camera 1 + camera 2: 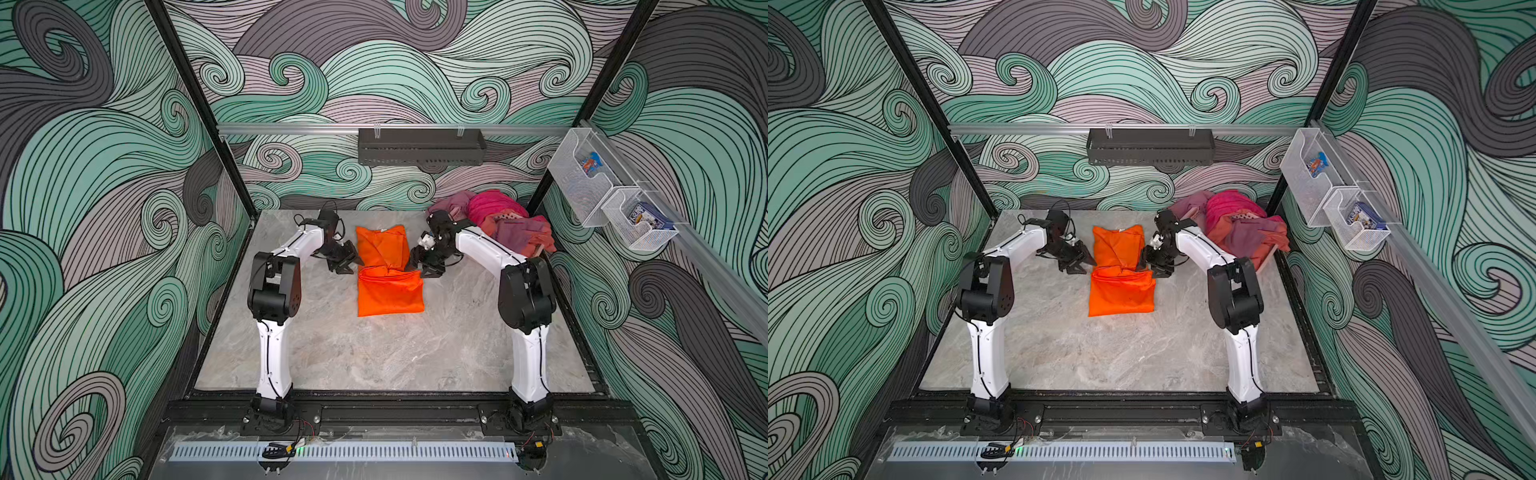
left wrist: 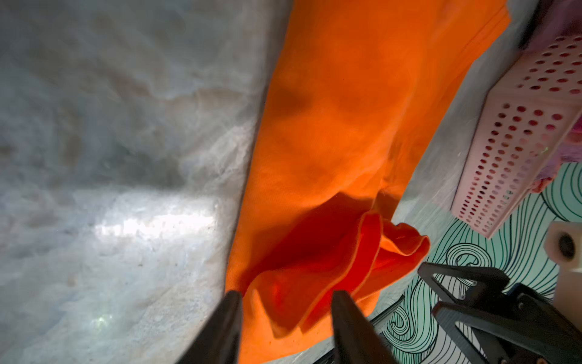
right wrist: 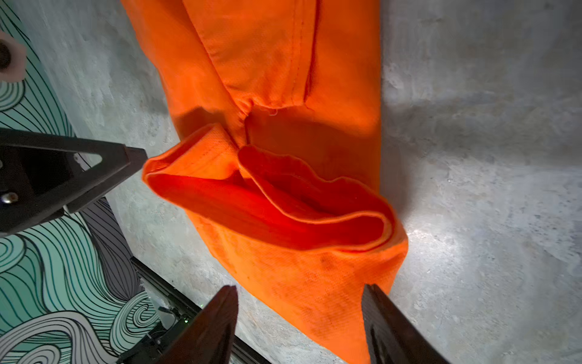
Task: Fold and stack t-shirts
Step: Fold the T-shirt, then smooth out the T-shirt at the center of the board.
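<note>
Top views both show two white-and-black arms bolted at the near edge of the marble-patterned desk (image 1: 374, 353): the left arm (image 1: 274, 286) and the right arm (image 1: 527, 295). Each rises upright from its base, bends at a black elbow and leans its forearm away and inward, so that the wrist droops toward the middle of the desk. The left end effector (image 1: 351, 266) hangs low at the left edge of the one orange t-shirt (image 1: 388, 286). The right end effector (image 1: 420, 266) hangs low at the shirt's right edge, facing the other across the cloth.

The orange t-shirt lies on the desk between them, folded into a narrow strip running from near to far, with a bunched crease across its middle, level with both end effectors.

From the left wrist, the left end effector's two black fingers (image 2: 226, 324) stand spread; a loose curl of hem lies between their tips, not pinched. From the right wrist, the right end effector's two fingers (image 3: 387, 324) are likewise spread wide, with the shirt's open hem just beyond them and nothing clamped.

Farther off, in the far right corner, one pink perforated basket (image 2: 516, 132) is heaped with pink, magenta and mauve garments (image 1: 498, 224); their number cannot be told. One black tray (image 1: 419, 145) hangs on the far wall's rail, and two clear mesh bins (image 1: 582, 183) hang on the right wall's rail.
</note>
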`<state>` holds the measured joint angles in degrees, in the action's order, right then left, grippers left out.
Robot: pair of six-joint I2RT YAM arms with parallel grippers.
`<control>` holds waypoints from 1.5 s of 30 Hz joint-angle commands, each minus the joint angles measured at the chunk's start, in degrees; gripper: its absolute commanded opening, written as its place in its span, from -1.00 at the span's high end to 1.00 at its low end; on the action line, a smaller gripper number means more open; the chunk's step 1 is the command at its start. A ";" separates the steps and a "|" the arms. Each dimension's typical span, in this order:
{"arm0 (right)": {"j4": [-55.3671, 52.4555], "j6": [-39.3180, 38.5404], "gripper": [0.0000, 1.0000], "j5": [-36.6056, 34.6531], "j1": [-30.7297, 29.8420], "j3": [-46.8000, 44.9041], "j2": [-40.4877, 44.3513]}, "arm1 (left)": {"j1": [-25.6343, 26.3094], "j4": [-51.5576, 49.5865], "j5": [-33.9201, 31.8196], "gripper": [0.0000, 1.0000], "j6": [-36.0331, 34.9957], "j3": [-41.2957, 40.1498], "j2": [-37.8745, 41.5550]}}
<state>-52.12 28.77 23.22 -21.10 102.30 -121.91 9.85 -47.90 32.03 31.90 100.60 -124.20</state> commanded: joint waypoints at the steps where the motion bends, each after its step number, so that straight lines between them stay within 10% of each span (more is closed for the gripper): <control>1: -0.70 -0.26 -0.34 -1.33 -0.44 0.77 1.94 | -0.62 5.24 -0.21 -0.97 -0.08 3.42 2.00; 9: -0.01 -1.01 -0.23 -3.05 -2.57 -4.07 6.52 | -0.54 10.12 2.62 -0.97 0.82 -7.25 14.43; 20: 5.20 -1.56 0.97 -0.96 -3.23 -7.31 1.88 | 0.88 14.40 5.81 -0.61 1.86 -21.42 21.43; 24: 5.10 -2.73 1.00 -0.80 -3.22 -4.00 -1.94 | 1.40 15.48 6.31 -0.43 2.35 -21.31 19.19; 32: 5.03 -3.66 1.00 -0.37 -2.75 4.31 -9.81 | 1.58 17.31 8.35 0.61 3.30 -17.88 13.86; 45: 4.91 -2.32 1.00 2.62 -0.43 17.91 -20.22 | 2.12 18.17 10.15 0.96 4.64 -14.16 11.01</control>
<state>-46.50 26.04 24.01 -22.02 119.04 -140.57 11.49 -29.80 40.60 36.53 84.58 -112.31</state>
